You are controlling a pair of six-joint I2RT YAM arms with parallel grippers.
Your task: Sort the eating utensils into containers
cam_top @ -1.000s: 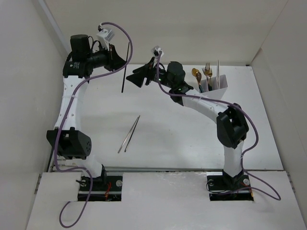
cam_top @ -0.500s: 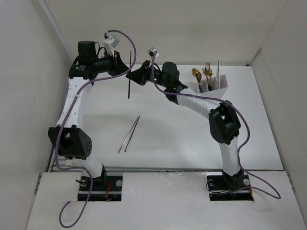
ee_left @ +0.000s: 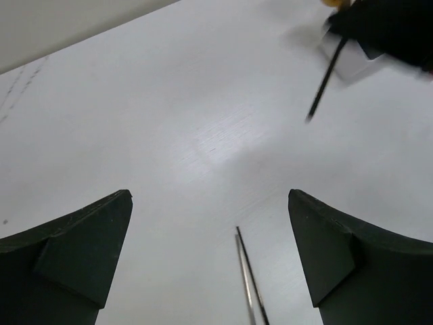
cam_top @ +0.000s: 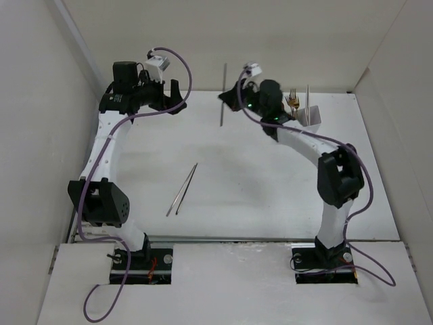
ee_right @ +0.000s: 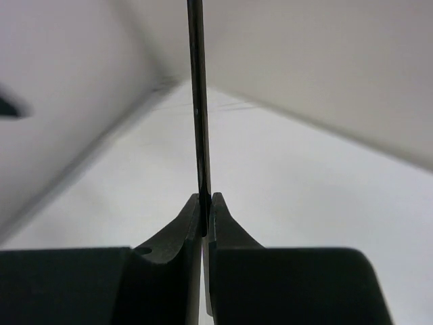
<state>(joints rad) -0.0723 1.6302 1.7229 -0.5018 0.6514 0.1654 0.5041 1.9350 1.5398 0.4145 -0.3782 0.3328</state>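
Dark chopstick [ee_right: 197, 101] clamped in closed right gripper [ee_right: 205, 200]; left gripper [ee_left: 208, 200] wide open, empty

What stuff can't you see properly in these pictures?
The held utensil: its upper end is cut off by the top edge in the right wrist view.
The white container: the right arm covers its left part in the top view, so the dividers don't show.
The chopsticks: the bottom edge cuts them off in the left wrist view.
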